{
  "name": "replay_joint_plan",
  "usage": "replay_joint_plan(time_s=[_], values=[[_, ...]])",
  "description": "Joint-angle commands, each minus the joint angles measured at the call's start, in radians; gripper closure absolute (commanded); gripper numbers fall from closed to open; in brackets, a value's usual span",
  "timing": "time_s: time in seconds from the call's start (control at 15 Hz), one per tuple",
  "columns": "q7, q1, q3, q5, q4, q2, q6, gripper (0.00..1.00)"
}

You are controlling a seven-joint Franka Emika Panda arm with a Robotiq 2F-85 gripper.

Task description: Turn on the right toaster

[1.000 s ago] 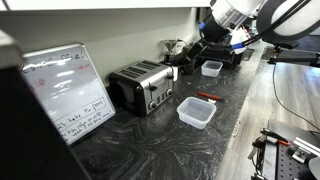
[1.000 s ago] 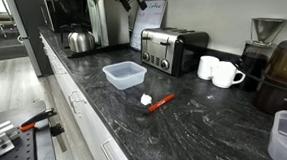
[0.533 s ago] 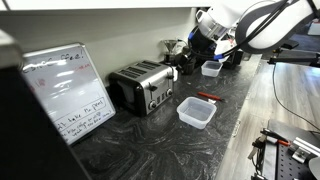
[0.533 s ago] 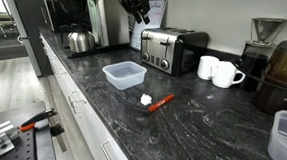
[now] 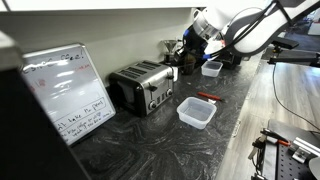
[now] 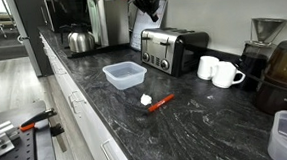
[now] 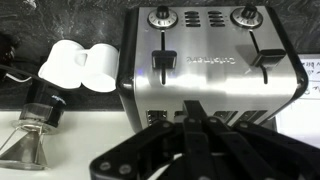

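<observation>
The right toaster (image 5: pixel 142 85) is a boxy silver unit with a dark slotted top, standing against the wall in both exterior views (image 6: pixel 172 48). My gripper (image 5: pixel 189 39) hangs in the air above and in front of it (image 6: pixel 147 4), apart from it. The wrist view faces the toaster's front (image 7: pixel 210 85), with two knobs on top and two levers, one on the left (image 7: pixel 162 65) and one on the right (image 7: pixel 268 58). My gripper (image 7: pixel 195 108) is shut with nothing between its fingers, and its tip points at the lower middle of that front.
A clear tub (image 5: pixel 196 111) and a red pen (image 5: pixel 207 97) lie on the dark counter before the toaster. Two white mugs (image 6: pixel 218 72) and a metal dripper (image 7: pixel 30 135) stand beside it. A whiteboard (image 5: pixel 65 90) leans at its other side. A kettle (image 6: pixel 78 39) stands further along.
The arm has swung down toward the toaster, and the jaws have gone from open to shut on nothing.
</observation>
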Motion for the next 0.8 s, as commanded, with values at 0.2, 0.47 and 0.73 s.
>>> replay_joint_plan(time_s=[0.2, 0.47, 0.73], values=[[0.116, -0.039, 0.009, -0.187, 0.103, 0.107, -0.013, 1.00], [0.130, -0.018, 0.002, -0.214, 0.138, 0.162, -0.092, 1.00], [0.095, -0.015, 0.003, -0.177, 0.151, 0.210, -0.121, 1.00]])
